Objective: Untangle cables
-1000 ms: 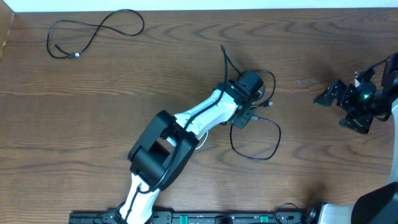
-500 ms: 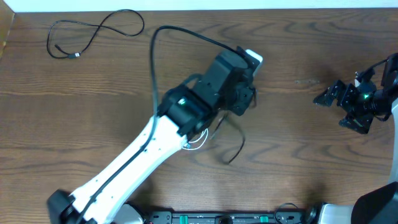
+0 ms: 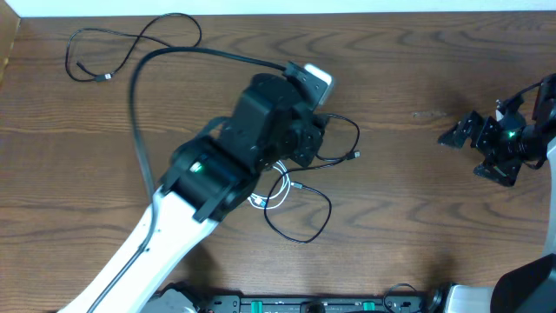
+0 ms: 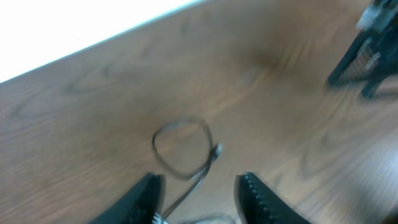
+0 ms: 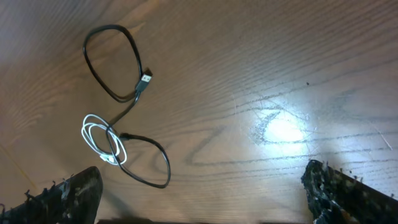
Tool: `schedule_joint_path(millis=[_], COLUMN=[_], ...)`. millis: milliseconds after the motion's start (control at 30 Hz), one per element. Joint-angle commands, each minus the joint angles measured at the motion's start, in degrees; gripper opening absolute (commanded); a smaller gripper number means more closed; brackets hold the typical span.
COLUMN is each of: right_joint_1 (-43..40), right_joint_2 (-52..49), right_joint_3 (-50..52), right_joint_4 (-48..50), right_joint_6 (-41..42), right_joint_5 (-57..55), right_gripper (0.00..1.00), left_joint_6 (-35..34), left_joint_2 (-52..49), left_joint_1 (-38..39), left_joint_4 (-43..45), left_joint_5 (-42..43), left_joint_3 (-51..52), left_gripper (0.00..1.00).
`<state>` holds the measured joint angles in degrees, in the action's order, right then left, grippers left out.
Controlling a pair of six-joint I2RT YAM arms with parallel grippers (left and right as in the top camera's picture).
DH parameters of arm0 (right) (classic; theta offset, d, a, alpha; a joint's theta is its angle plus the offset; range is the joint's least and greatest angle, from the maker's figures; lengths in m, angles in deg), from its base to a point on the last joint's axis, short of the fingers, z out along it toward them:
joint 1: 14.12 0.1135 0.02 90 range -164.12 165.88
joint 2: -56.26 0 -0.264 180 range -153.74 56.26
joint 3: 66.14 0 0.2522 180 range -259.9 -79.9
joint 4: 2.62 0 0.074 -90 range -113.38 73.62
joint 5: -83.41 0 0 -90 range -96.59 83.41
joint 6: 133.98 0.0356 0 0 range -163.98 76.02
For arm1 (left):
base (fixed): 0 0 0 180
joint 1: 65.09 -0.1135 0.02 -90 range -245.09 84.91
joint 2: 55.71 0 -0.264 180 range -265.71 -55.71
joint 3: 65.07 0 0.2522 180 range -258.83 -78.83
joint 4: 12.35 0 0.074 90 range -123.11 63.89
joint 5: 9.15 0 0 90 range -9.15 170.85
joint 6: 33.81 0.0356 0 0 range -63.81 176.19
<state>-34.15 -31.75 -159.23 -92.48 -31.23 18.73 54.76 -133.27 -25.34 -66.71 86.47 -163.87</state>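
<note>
Closest to me, the left arm (image 3: 208, 174) reaches up from the front edge of the brown wooden counter (image 3: 434, 243). It is white low down and black at the top. Its jaws are spread apart. In the blurry left wrist view I see bare wood between them, and a thin wire lying on the counter below the gap. The jaws are not pinching anything.

Just beside the black end of that arm lies the tangle. A long black cable (image 5: 129, 106) makes two loops, a bigger one nearer the front and another farther back. Its small plug (image 5: 145, 79) lies flat next to the far loop. Between the two loops sits the short white cable (image 3: 276, 191), wound in a little coil. The black cable runs right across the coil and touches it, so these two are still mixed up.

Off to the right side is the right arm (image 3: 499, 143), well apart from the tangle. Its jaws are spread very wide, with nothing in them.

A thick black cord (image 3: 132, 100) curves up and over from the left arm.

Farthest away, in the back left corner near the white edge, the other long black cable (image 3: 139, 43) lies all by itself. It is spread out in loose bends, touching no other cable.
</note>
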Motion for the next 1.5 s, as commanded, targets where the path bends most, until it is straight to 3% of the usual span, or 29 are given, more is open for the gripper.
schedule_joint_path(millis=[0,200,367,400,667,900,1000,1133,1467], right_joint_1=[-0.11,-0.11,-0.11,-0.11,-0.13,-0.11,-0.11,-0.11,-0.11], right_joint_2=[0.74,0.74,0.74,0.74,0.74,0.74,0.74,0.74,0.74], right_joint_3=[-0.26,-0.26,-0.26,-0.26,-0.26,-0.26,-0.26,-0.26,-0.26], right_joint_4=[0.22,-0.17,0.26,0.28,0.24,0.20,0.17,0.17,0.17], right_joint_6=[-0.81,-0.83,-0.83,-0.83,-0.83,-0.83,-0.83,-0.83,-0.83], right_joint_5=[0.79,0.76,0.76,0.74,0.74,0.74,0.74,0.76,0.74], right_gripper=[0.99,0.99,0.99,0.99,0.99,0.99,0.99,0.99,0.99], left_joint_6=[3.63,8.37,11.76,13.25,18.40,19.80,19.78,19.82,20.52], left_joint_2=[-7.28,-18.51,-28.98,-30.73,-40.19,-42.14,-42.14,-42.14,-42.27], left_joint_1=[-0.13,-0.15,-0.15,-0.15,-0.20,-0.46,-1.36,-3.19,-4.90], left_joint_4=[-2.78,-9.07,-12.61,-13.20,-13.29,-11.72,-10.73,-9.40,-9.01], left_joint_5=[-0.13,-0.28,-7.54,-7.76,-7.58,-7.58,-7.58,-5.11,-1.73], left_joint_3=[-0.35,-0.35,-0.35,-0.35,-0.35,-0.35,-0.35,-0.35,-0.28], left_gripper=[0.61,0.76,0.87,0.96,0.96,0.79,0.77,0.59,0.56])
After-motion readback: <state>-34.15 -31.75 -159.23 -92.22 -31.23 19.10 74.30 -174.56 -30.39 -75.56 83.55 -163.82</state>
